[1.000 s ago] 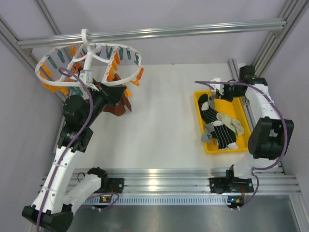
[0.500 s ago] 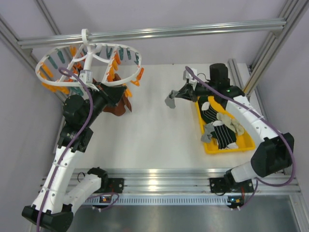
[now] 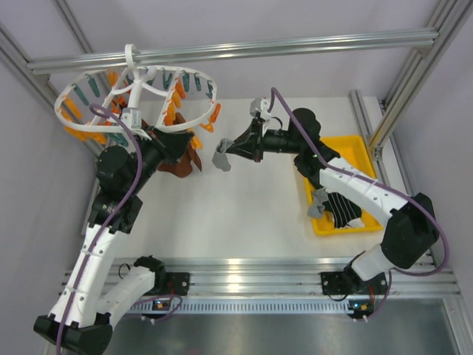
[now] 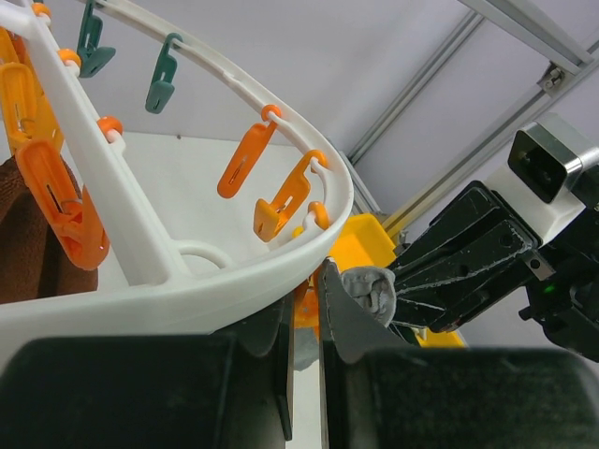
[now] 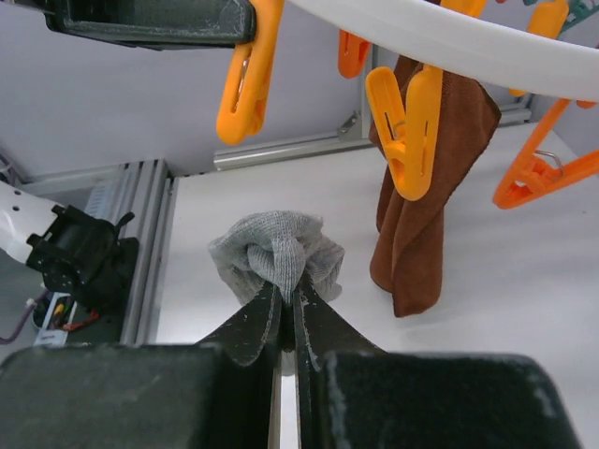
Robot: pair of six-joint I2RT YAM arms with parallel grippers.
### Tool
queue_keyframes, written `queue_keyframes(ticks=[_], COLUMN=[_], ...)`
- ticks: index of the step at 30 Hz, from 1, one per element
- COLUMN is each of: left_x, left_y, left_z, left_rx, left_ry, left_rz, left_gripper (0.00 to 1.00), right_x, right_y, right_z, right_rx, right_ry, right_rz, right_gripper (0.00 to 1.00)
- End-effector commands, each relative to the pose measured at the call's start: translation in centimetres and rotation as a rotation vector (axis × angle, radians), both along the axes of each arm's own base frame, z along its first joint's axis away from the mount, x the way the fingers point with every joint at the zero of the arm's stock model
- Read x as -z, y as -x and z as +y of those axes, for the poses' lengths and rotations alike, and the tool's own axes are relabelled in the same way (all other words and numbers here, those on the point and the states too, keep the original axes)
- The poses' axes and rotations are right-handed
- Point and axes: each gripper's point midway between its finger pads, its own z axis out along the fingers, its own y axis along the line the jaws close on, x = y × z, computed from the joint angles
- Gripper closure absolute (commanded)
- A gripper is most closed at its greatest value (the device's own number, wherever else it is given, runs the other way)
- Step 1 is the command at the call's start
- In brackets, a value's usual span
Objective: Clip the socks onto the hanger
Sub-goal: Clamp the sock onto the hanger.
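Fingers (image 5: 251, 329) of the right gripper (image 5: 285, 301) were pinched together on a small grey sock (image 5: 276, 251), which bulged past the tips as a soft, crumpled wad. The sock hung in the air above the table (image 3: 244, 211), toward its far edge and left of centre, just beside the hanger (image 4: 168, 295).

It looked light, limp and not fragile, likely to sag and fold wherever it was unsupported. A grip nearer one edge would probably leave a loose flap free to feed into a clip.

The left gripper (image 4: 307, 304), over the far left corner, had its fingers nearly together on the top of an orange clip (image 5: 245, 79) that dangled from the white ring. A brown cloth (image 5: 421, 215) hung from a neighbouring clip.

More socks (image 3: 336, 211), striped and grey, lay in a yellow tray (image 3: 353, 144) along the right edge, partly hidden by the right arm.
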Motion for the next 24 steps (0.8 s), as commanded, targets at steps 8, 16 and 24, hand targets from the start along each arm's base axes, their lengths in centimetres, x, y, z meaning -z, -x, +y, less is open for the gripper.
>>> queue_keyframes(ticks=[8,16,24], left_x=[0.2,0.7,0.8], left_y=[-0.1,-0.2,0.0], left_z=[-0.6,-0.9,-0.9], left_rx=[0.040,0.053,0.058], left_ry=[0.012,0.012,0.003], left_rz=[-0.016,-0.008,-0.012], left_gripper=[1.00,1.00,1.00], right_x=[-2.3,-2.4,-2.2], right_y=[1.6,2.0,1.9], right_z=[3.2,4.2,5.1], right_rx=[-0.049,-0.071,-0.085], right_ry=[-0.088,-0.089,-0.091], right_rz=[0.019,0.030,0.058], right_gripper=[1.00,1.00,1.00])
